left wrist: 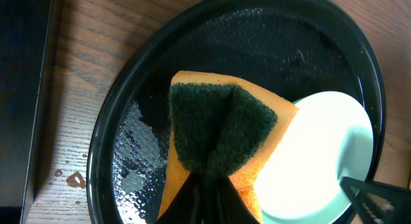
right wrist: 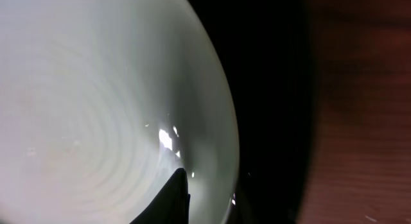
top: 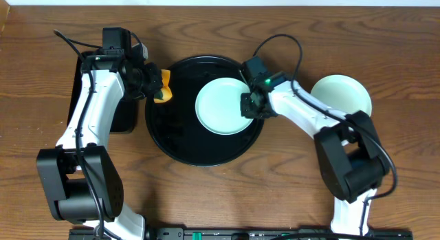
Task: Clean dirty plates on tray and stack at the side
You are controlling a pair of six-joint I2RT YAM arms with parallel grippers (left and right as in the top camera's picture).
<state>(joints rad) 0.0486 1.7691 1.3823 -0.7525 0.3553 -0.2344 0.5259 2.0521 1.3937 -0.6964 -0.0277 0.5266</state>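
Note:
A pale mint plate (top: 221, 106) lies in the large round black tray (top: 180, 140), right of centre; it also shows in the left wrist view (left wrist: 321, 153) and fills the right wrist view (right wrist: 96, 108). My right gripper (top: 249, 104) is part open at this plate's right rim, one finger over its inner face (right wrist: 174, 198). My left gripper (top: 152, 85) is shut on an orange sponge (top: 163, 86) with a dark green scrub face (left wrist: 218, 134), held over the tray's left rim. A second mint plate (top: 342, 95) lies on the table to the right.
A smaller rectangular black tray (top: 122, 120) lies at the left under my left arm. A few brown drops (left wrist: 74, 179) mark the wood beside the round tray. The tray floor is wet (left wrist: 135, 160).

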